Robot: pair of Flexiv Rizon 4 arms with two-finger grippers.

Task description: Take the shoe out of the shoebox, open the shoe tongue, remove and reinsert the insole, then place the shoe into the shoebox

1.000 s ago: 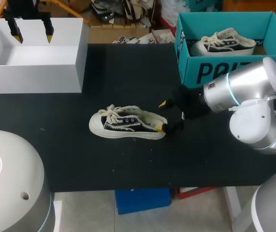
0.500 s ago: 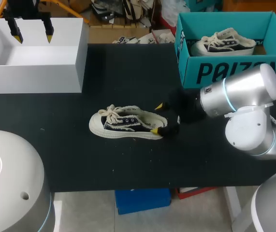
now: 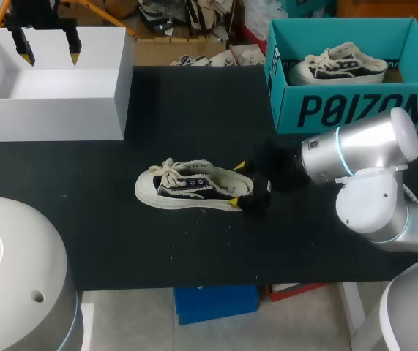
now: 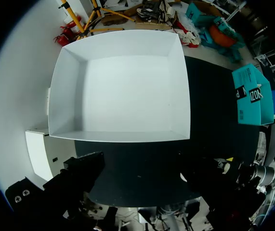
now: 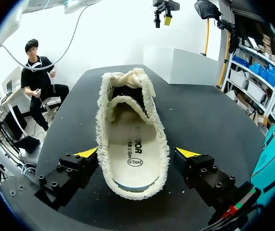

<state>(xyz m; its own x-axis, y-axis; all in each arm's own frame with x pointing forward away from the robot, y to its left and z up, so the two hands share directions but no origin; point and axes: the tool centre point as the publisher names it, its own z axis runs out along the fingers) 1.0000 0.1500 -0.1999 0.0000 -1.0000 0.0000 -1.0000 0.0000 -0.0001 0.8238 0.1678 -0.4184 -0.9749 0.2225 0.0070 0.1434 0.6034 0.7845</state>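
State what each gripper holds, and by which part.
Nothing. The right gripper, open, flanks the shoe heel; the left gripper is open above the white box.

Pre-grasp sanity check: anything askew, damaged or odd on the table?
Nothing stands out. The shoe sits upright on its sole, insole flat inside; the right pincer is open, flanking the heel. The left pincer hangs open over the white box. A second shoe sits in the teal shoebox.

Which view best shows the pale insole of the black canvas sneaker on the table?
Right wrist view: it looks into the black canvas sneaker, pale insole exposed, flanked by the open right gripper. Head view shows only part of the insole; left wrist view misses it.
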